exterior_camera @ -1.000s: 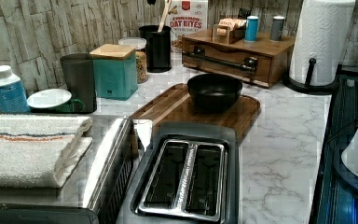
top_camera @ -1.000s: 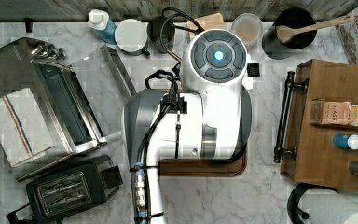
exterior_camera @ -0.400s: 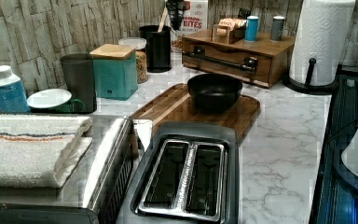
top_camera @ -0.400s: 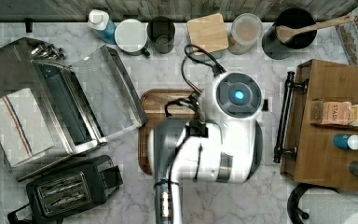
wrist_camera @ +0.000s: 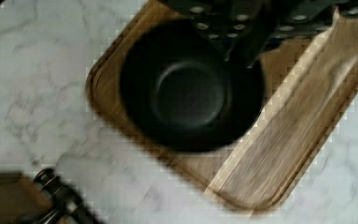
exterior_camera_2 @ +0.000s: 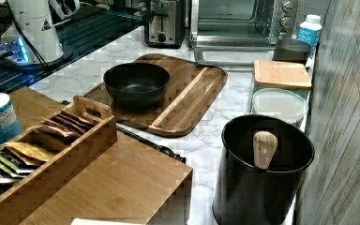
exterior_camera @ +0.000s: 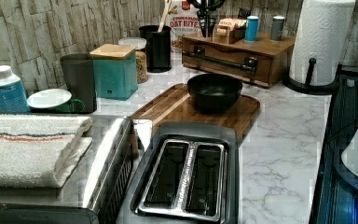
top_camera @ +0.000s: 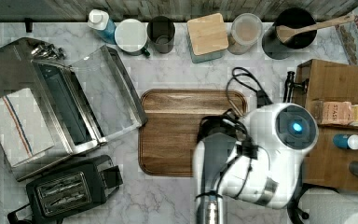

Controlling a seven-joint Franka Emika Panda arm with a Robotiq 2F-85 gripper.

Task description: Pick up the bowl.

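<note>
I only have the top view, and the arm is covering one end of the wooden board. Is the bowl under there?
Observer: Yes. In the left view the bowl stands upright on the wooden board, at the end nearer the wooden organizer.
Operator: Anything inside it?
Observer: No. The wrist view looks straight into it, and it is empty down to its flat centre.
Operator: Is anything leaning on it?
Observer: No. In the right view it stands alone on the board, with a strip of marble counter between the board and the organizer.
</note>
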